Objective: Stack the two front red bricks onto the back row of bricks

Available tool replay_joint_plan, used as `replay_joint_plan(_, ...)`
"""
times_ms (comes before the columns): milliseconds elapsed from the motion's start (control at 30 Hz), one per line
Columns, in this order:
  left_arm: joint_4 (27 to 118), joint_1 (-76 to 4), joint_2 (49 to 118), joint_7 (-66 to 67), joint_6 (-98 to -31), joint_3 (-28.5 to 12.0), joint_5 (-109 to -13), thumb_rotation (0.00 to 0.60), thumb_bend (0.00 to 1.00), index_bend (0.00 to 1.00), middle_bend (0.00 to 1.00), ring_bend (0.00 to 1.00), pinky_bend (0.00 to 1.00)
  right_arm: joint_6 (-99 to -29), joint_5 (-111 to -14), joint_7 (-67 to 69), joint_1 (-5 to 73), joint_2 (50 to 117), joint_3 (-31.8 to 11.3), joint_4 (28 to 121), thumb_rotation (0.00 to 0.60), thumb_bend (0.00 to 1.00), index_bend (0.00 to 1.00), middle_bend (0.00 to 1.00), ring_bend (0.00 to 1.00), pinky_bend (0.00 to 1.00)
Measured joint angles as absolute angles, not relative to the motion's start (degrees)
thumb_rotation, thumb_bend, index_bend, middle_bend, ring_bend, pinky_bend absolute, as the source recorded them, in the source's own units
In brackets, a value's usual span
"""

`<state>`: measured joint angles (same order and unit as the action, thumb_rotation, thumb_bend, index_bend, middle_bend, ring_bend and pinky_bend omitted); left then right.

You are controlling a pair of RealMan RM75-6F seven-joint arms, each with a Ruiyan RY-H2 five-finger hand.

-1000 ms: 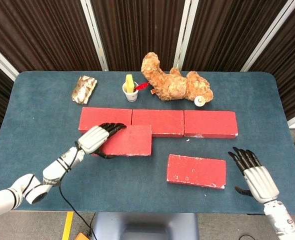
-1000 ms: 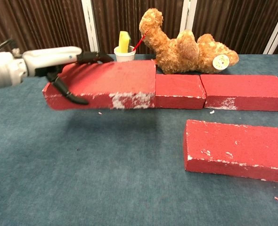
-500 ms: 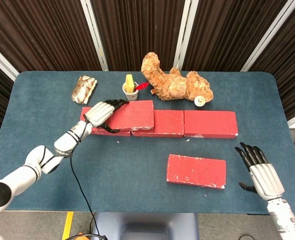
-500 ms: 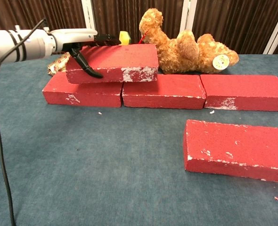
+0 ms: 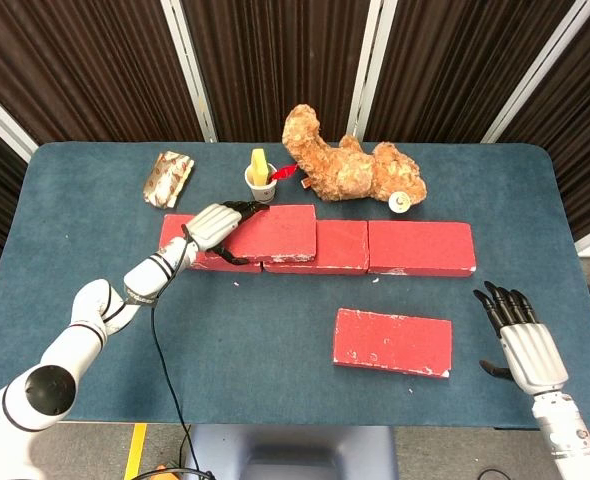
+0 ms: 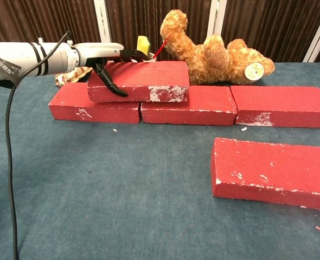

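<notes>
Three red bricks form the back row (image 5: 420, 247) (image 6: 282, 105). A fourth red brick (image 5: 275, 230) (image 6: 144, 81) sits on top of the row, across the seam between the left and middle bricks. My left hand (image 5: 215, 225) (image 6: 103, 57) grips its left end, thumb on the front face and fingers over the top. The other front red brick (image 5: 393, 342) (image 6: 274, 172) lies flat on the table, nearer and to the right. My right hand (image 5: 520, 345) is open, fingers spread, right of that brick and apart from it; the chest view does not show it.
A brown teddy bear (image 5: 350, 165) (image 6: 211, 51) lies behind the row. A white cup (image 5: 262, 180) (image 6: 144, 59) with a yellow item stands left of it. A wrapped packet (image 5: 168, 178) lies at the back left. The blue table (image 5: 275, 330) extends in front.
My left hand has carried the brick from the table's front up onto the back row and shifted it slightly right. My right hand drifted a little to the right.
</notes>
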<state>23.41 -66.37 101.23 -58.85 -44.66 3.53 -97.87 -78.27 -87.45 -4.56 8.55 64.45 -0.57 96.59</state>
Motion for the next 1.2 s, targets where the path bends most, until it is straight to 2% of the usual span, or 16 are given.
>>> replay_joint_plan(67,22.28,-66.54,101.99,-58.92,-45.03,3.98,-98.04,0.6,0.25,0.0,0.18,0.39,0.5,-78.38,-87.35,-4.54,8.49,64.43,-0.65,96.62,0.6,0.07,0.0,0.0,0.0,0.0)
replay_joint_plan(167,21.32,-66.74,102.86,-58.87,-45.12,4.75,-98.18,0.6,0.25,0.0,0.15,0.28,0.3,-78.42,-87.21,-4.39,8.44,64.34,-0.72,96.64,0.6,0.07,0.0,0.0,0.0,0.0)
replay_joint_plan(267,20.76,-66.96,103.43,-58.8,-44.51,5.34,-98.23,0.6,0.25,0.0,0.15,0.25,0.2,-78.2,-87.22,-4.33,8.46,64.2,-0.61,96.67,0.6,0.07,0.0,0.0,0.0,0.0)
replay_joint_plan(467,20.01,-67.11,104.21,-58.8,-44.2,5.62,-97.57,0.6,0.25,0.0,0.13,0.15,0.12,-78.56,-87.35,-3.81,8.27,63.94,-0.62,96.72,0.6,0.07,0.0,0.0,0.0,0.0)
replay_joint_plan(733,19.64,-67.24,104.5,-59.52,-43.96,6.15,-97.12,0.6,0.25,0.0,0.1,0.09,0.09,-78.76,-86.86,-4.01,8.11,63.93,-0.86,96.65,0.6,0.07,0.0,0.0,0.0,0.0)
replay_joint_plan(867,19.48,-67.3,104.61,-59.51,-43.72,6.37,-97.0,0.6,0.24,0.0,0.06,0.01,0.06,-78.94,-86.31,-4.81,7.93,64.08,-1.08,96.92,0.6,0.07,0.0,0.0,0.0,0.0)
replay_joint_plan(1000,19.05,-67.25,104.7,-57.79,-43.26,6.34,-96.66,0.6,0.23,0.0,0.0,0.0,0.04,-78.95,-86.04,-5.48,7.85,64.17,-1.13,97.03,0.6,0.07,0.0,0.0,0.0,0.0)
replay_joint_plan(1200,20.04,-67.05,104.2,-56.54,-43.57,5.76,-95.67,0.6,0.22,0.0,0.0,0.0,0.02,-78.98,-85.53,-6.39,7.75,64.38,-1.32,97.34,0.6,0.07,0.0,0.0,0.0,0.0)
